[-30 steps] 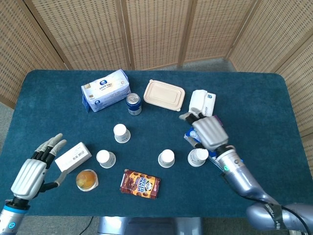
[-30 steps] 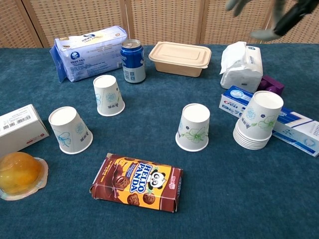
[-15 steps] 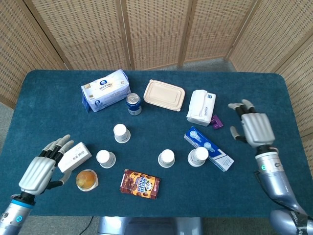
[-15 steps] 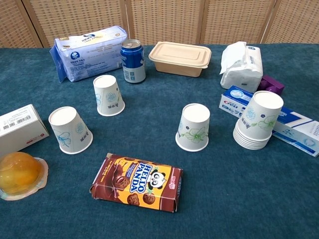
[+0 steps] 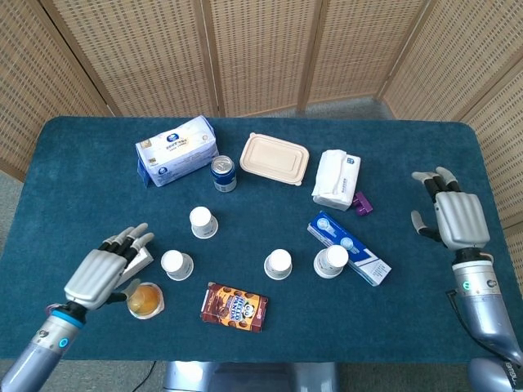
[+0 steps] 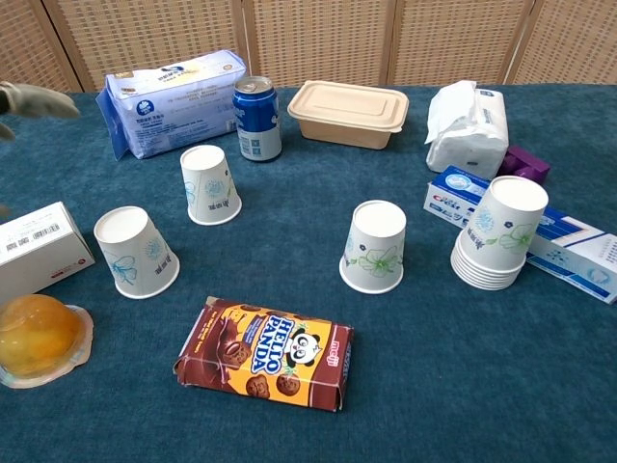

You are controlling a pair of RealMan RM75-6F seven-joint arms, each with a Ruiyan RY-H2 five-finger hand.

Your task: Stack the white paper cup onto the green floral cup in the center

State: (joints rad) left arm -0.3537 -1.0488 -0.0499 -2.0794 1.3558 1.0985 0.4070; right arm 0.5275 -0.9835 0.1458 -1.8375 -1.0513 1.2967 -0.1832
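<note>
Green floral cup: the white paper cup with green flower print [image 6: 376, 247] stands upside down, alone, near the middle of the blue cloth table [image 5: 425, 147], bare cloth all around it.
Cup stack: a nested stack of white paper cups with blue-green print [image 6: 498, 233] stands just right of it, touching the blue-and-white flat carton [image 5: 349, 259].
Other cups: two more upturned white cups [image 6: 211, 185] [image 6: 136, 252] stand apart on the left half.
Front edge: the brown Hello Panda biscuit box [image 6: 265, 353] lies between the floral cup and the near edge.
Back row: blue tissue pack [image 5: 176, 150], blue drink can [image 6: 256, 119], beige lidded food tray [image 5: 274, 159] and white wipes pack [image 5: 336, 178] lie well behind.
Right hand: the right hand [image 5: 456, 216] hovers over open cloth near the right edge, fingers spread, holding nothing.
Left hand: the left hand [image 5: 105, 271] hangs over the white barcode box [image 6: 37, 249] beside the orange jelly cup [image 5: 145, 300], fingers extended, empty.
Change: the right hand has pulled further away from the cup stack toward the right edge; the left hand has moved inward over the white box; the cups have not shifted.
</note>
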